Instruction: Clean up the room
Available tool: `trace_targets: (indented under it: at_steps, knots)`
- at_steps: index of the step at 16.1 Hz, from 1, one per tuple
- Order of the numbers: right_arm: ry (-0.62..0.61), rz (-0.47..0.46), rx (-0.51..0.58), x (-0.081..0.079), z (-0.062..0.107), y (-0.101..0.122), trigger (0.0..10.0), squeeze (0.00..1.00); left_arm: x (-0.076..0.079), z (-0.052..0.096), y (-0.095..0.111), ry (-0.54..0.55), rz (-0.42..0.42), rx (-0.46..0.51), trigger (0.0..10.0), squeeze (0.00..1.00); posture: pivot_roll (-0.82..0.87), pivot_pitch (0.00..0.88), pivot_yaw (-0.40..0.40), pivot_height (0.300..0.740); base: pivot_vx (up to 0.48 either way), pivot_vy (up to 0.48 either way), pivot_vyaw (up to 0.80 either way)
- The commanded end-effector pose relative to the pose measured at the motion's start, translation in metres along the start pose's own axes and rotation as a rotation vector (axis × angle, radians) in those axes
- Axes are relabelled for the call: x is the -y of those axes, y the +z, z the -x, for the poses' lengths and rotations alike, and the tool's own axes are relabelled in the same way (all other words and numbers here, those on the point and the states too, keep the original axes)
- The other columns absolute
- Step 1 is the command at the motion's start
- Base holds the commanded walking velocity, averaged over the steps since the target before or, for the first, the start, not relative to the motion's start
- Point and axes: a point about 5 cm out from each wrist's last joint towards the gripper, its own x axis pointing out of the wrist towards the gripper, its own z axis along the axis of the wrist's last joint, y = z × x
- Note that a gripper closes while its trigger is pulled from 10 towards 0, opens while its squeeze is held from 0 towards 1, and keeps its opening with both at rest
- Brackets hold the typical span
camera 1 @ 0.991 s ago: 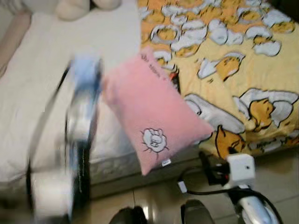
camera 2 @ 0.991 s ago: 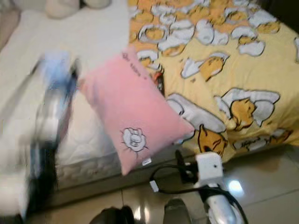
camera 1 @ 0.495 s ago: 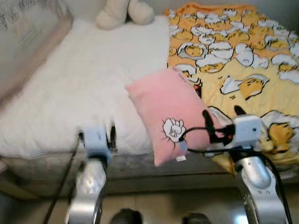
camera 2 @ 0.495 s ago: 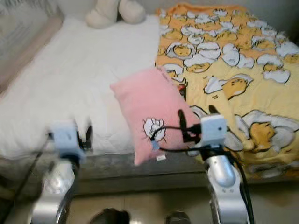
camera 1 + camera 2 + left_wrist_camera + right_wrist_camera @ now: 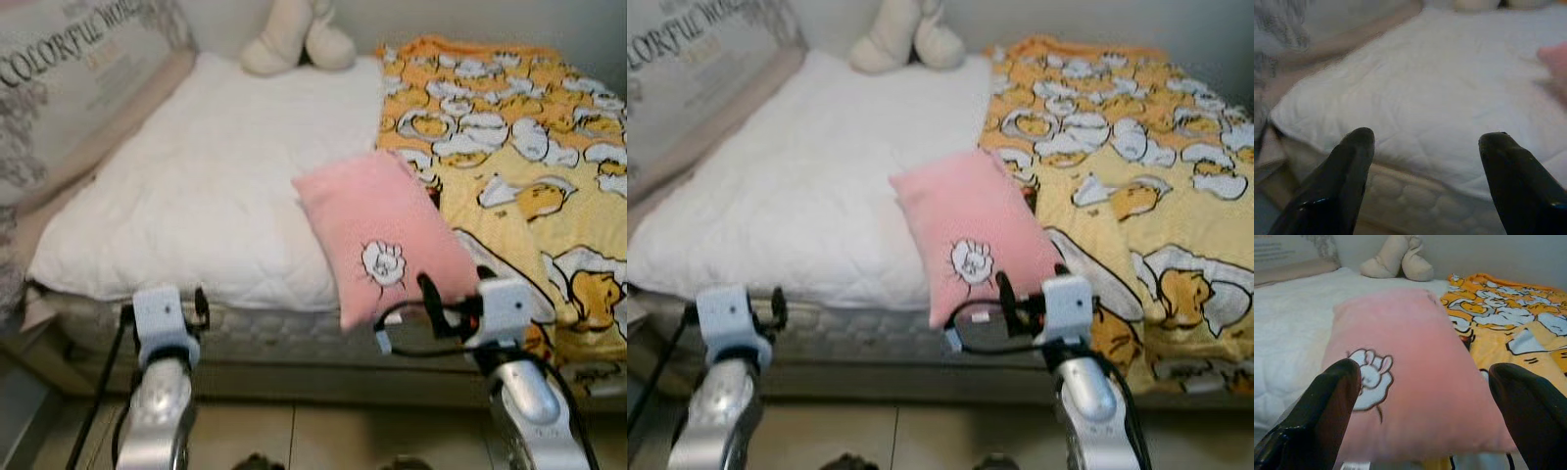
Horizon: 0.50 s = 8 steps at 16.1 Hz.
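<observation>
Nearest me, both silver arms are raised in front of the bed (image 5: 196, 206), at its near edge. The right end effector (image 5: 1425, 382) sits just short of the pink pillow (image 5: 387, 235), its two black fingers spread wide on either side of the pillow's near end without touching it. The left end effector (image 5: 1422, 147) is likewise spread, aimed at the bare white mattress to the left of the pillow and holding nothing.

The pillow lies askew on the bed, its near corner hanging over the edge, straddling the seam between the white mattress and the yellow cartoon blanket (image 5: 529, 157) on its right. Beyond the pillow, at the head of the bed, rests a cream plush toy (image 5: 299, 39) (only its lower half in sight).

The risk, as I judge it: a push rather than a pinch could tip the overhanging pillow to the floor, and soft stuffing may slip from a shallow grip
</observation>
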Motion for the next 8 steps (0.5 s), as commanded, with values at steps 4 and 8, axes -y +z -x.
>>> trace_targets:
  at_steps: [4, 8]
  knots:
    - [0.009, 0.039, 0.022, -0.003, -0.009, 0.003, 10.0, 0.0, 0.018, -0.015, 0.01, -0.078, -0.003, 0.017, 10.0, 0.0, -0.16, 0.005, 0.078, 0.727, 0.128, -0.414, 0.0]
    - [0.021, 0.04, 0.027, -0.003, -0.011, 0.003, 10.0, 0.0, 0.027, -0.029, 0.012, -0.108, 0.035, 0.01, 10.0, 0.0, -0.17, 0.004, 0.072, 0.727, 0.282, -0.384, 0.0]
